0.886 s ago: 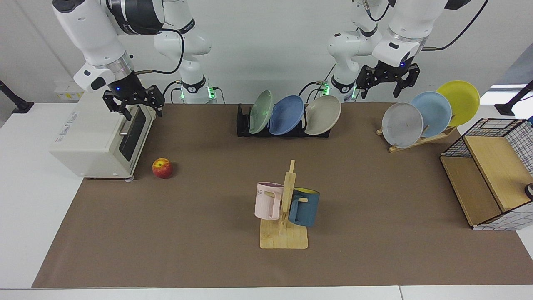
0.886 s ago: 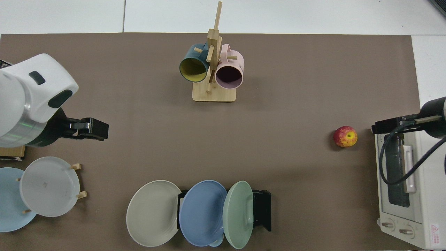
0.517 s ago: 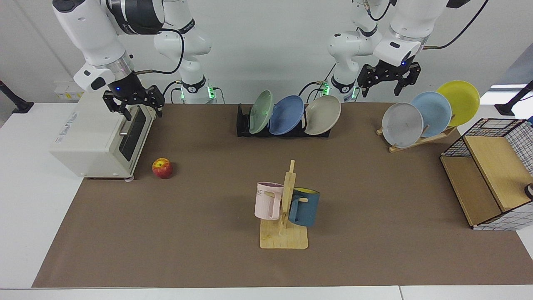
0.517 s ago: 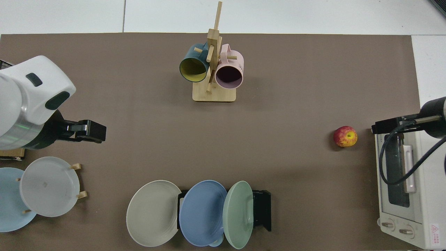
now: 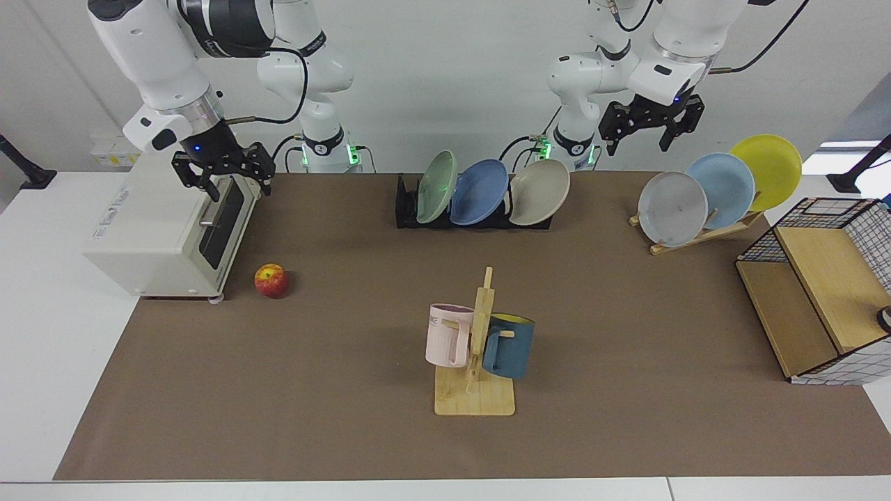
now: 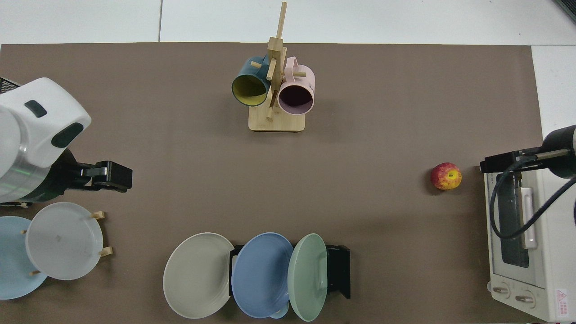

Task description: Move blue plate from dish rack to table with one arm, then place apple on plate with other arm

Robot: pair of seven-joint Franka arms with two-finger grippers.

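Note:
The blue plate (image 5: pixel 479 191) (image 6: pixel 261 274) stands upright in the middle slot of the black dish rack (image 5: pixel 406 209) (image 6: pixel 339 270), between a green plate (image 5: pixel 437 186) and a beige plate (image 5: pixel 539 191). The apple (image 5: pixel 271 280) (image 6: pixel 446 176) lies on the table's brown mat (image 5: pixel 334 362) beside the toaster oven. My left gripper (image 5: pixel 639 144) (image 6: pixel 114 175) hangs open and empty, high above the mat between the dish rack and the wooden plate rack. Open and empty too, my right gripper (image 5: pixel 237 189) (image 6: pixel 492 164) waits over the toaster oven's front edge.
A white toaster oven (image 5: pixel 167 229) (image 6: pixel 526 234) stands behind the apple. A wooden mug tree (image 5: pixel 477 348) (image 6: pixel 274 90) holds a pink and a teal mug mid-table. A wooden rack (image 5: pixel 703 233) carries grey, sky-blue and yellow plates. A wire-and-wood crate (image 5: pixel 821 292) sits beyond it.
My left gripper has risen a little and drifted away from the dish rack, toward the wooden plate rack side. The right arm, plates and apple have not moved.

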